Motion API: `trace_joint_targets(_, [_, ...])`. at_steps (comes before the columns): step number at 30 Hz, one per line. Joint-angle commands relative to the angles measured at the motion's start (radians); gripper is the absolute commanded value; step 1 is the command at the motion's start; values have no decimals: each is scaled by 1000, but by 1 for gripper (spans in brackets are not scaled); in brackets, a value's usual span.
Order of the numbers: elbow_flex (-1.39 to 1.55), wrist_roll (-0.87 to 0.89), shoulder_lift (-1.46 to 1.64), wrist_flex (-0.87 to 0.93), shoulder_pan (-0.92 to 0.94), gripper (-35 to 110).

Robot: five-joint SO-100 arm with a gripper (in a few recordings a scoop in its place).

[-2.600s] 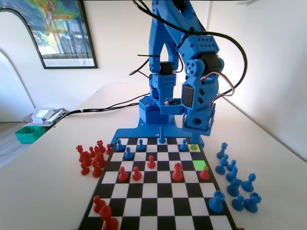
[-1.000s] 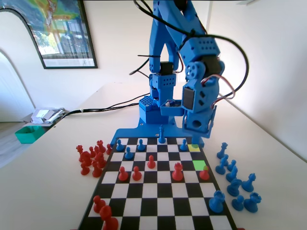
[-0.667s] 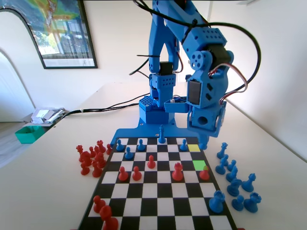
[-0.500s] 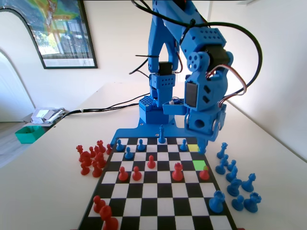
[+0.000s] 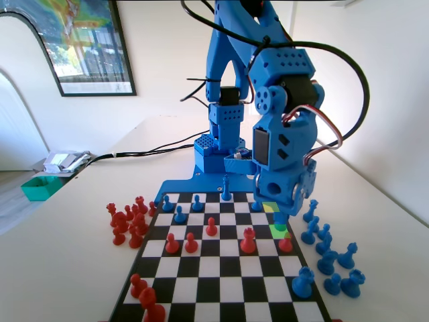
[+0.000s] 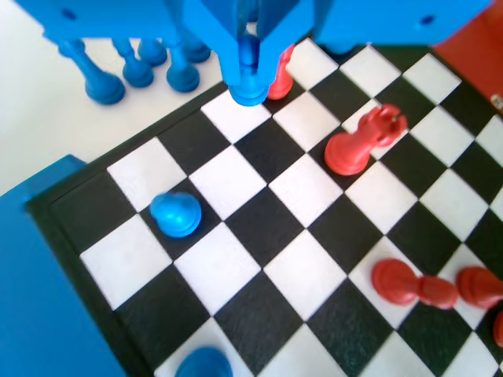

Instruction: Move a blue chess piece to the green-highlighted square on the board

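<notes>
Where the hand [image 6: 250, 67] grips, the blue chess piece [image 6: 250, 78] hangs.

The blue arm bends down over the right side in the fixed view, its gripper [image 5: 280, 219] low, the jaws closed on the blue chess piece [image 6: 249, 69], pointing straight down

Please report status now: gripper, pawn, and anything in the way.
Gripper shut on blue pawn, low over green square. Pawn not yet released. Red pawn on next square, close.
</notes>
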Motion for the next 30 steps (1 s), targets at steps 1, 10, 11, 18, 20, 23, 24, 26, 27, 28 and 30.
trace_joint_targets(1, [-25,-20,15,-20,-8,1])
trace_joint_targets(10, [28,-43,8,-58,-15,1])
trace_joint_targets(11, [29,-44,6,-60,-17,1])
trace_joint_targets(18, [61,-55,5,-87,-18,1])
trace_joint_targets(20, [64,-55,5,-89,-20,1])
trace_joint_targets(23, [66,-49,5,-92,-23,3])
trace_joint_targets(24, [66,-46,5,-94,-25,3])
trace_joint_targets(26, [63,-37,5,-95,-26,5])
trace_joint_targets(27, [61,-34,6,-95,-26,6])
trace_joint_targets(28, [61,-32,6,-97,-26,6])
trace_joint_targets(30, [60,-29,8,-107,-26,11])
